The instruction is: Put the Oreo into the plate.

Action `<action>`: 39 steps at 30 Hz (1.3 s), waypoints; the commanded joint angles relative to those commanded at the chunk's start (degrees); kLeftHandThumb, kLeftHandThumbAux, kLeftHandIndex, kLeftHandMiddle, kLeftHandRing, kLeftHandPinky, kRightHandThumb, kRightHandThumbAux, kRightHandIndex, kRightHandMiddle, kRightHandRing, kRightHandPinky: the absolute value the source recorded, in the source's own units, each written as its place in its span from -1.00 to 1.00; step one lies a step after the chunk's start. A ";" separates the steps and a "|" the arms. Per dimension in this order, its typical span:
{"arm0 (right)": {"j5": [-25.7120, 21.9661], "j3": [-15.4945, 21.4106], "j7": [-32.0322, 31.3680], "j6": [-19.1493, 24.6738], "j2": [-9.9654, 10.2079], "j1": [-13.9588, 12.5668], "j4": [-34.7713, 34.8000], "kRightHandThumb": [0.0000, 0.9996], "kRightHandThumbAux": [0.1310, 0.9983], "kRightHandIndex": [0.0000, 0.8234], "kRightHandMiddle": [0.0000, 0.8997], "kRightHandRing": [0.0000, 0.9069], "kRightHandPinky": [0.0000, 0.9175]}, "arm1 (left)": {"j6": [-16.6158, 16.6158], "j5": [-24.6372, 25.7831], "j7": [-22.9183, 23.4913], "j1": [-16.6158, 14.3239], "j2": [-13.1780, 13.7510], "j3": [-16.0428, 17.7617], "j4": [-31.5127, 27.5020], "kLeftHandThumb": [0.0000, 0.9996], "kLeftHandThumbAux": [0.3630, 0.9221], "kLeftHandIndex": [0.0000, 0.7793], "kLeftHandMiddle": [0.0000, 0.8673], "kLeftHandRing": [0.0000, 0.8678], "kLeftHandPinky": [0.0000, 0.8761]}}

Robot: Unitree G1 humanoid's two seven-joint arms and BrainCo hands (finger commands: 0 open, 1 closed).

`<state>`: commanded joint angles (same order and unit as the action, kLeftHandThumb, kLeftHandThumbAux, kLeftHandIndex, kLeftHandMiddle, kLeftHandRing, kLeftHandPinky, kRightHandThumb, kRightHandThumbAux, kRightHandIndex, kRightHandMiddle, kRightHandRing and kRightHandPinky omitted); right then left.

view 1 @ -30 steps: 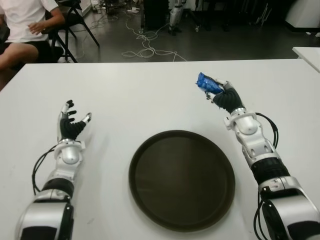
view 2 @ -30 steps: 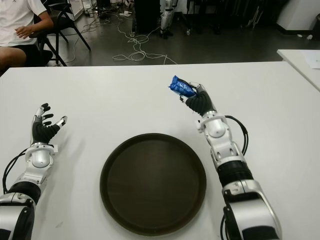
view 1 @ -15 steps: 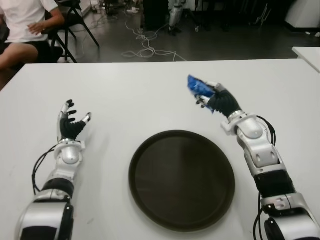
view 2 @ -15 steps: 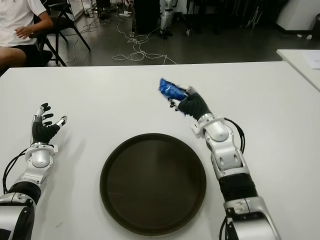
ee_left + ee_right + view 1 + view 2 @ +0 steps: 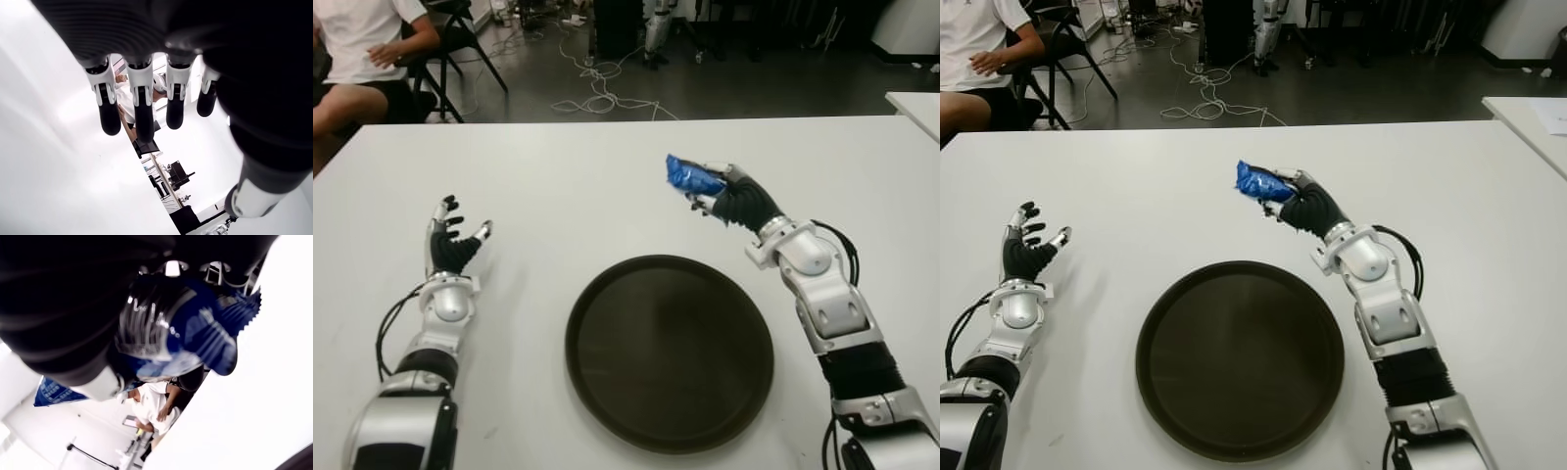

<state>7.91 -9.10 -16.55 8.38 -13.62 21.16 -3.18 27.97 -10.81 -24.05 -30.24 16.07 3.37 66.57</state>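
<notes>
A blue Oreo packet (image 5: 691, 176) is held above the white table (image 5: 607, 186), beyond the far right rim of the round dark plate (image 5: 670, 351). My right hand (image 5: 732, 196) is shut on it, and the packet (image 5: 205, 333) fills the right wrist view between the curled fingers. At the left of the table, well left of the plate, my left hand (image 5: 452, 240) shows with fingers (image 5: 142, 103) spread and nothing in them.
A person in a white shirt (image 5: 357, 49) sits on a chair past the table's far left corner. Cables (image 5: 597, 93) lie on the floor behind the table. Another white table's edge (image 5: 915, 103) shows at the far right.
My right hand has carried the Oreo packet leftward and slightly down, nearer the plate's far rim. The left hand has not moved.
</notes>
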 joint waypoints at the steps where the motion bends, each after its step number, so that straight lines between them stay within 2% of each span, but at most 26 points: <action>1: 0.24 -0.26 -0.14 -0.24 -0.16 -0.11 0.17 0.41 0.36 0.07 0.80 0.78 0.75 | 0.00 0.00 -0.01 0.00 0.00 0.00 -0.01 -0.48 0.26 -0.75 -0.62 -0.57 -0.52; 7: 0.92 -1.28 -1.25 -0.12 -0.72 -0.42 1.04 0.41 0.36 0.07 0.82 0.80 0.77 | -0.19 -0.18 -0.34 0.03 0.02 -0.10 -0.10 -0.47 0.27 -0.74 -0.64 -0.59 -0.56; 12: 1.64 -2.98 -4.74 0.19 -2.85 -0.25 1.68 0.41 0.36 0.07 0.85 0.83 0.80 | -0.02 -0.26 -0.35 0.13 0.09 -0.16 -0.25 -0.48 0.28 -0.75 -0.66 -0.63 -0.62; 18: 2.84 -4.57 -7.86 0.33 -5.13 -0.04 2.56 0.41 0.35 0.07 0.87 0.86 0.83 | 0.22 -0.18 -0.11 0.19 0.10 -0.13 -0.28 -0.47 0.30 -0.74 -0.65 -0.60 -0.55; 23: 4.77 -6.72 -12.05 1.61 -7.91 0.65 3.64 0.41 0.35 0.07 0.85 0.85 0.81 | 0.09 -0.28 -0.34 0.26 0.03 -0.19 -0.33 -0.45 0.29 -0.75 -0.63 -0.59 -0.54; 36: 5.29 -8.11 -19.26 0.89 -11.17 1.93 4.12 0.41 0.36 0.07 0.81 0.80 0.77 | 0.46 -0.20 -0.20 0.26 0.01 -0.16 -0.29 -0.47 0.26 -0.74 -0.63 -0.58 -0.53; 39: 4.43 -8.27 -21.88 -0.82 -12.47 2.08 4.67 0.41 0.36 0.07 0.81 0.80 0.77 | 0.39 -0.63 -0.47 0.23 0.21 -0.45 -0.15 -0.48 0.25 -0.74 -0.62 -0.58 -0.52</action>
<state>12.34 -17.37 -38.43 7.56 -26.08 23.24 1.48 28.36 -11.44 -24.52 -30.01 16.27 2.92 66.41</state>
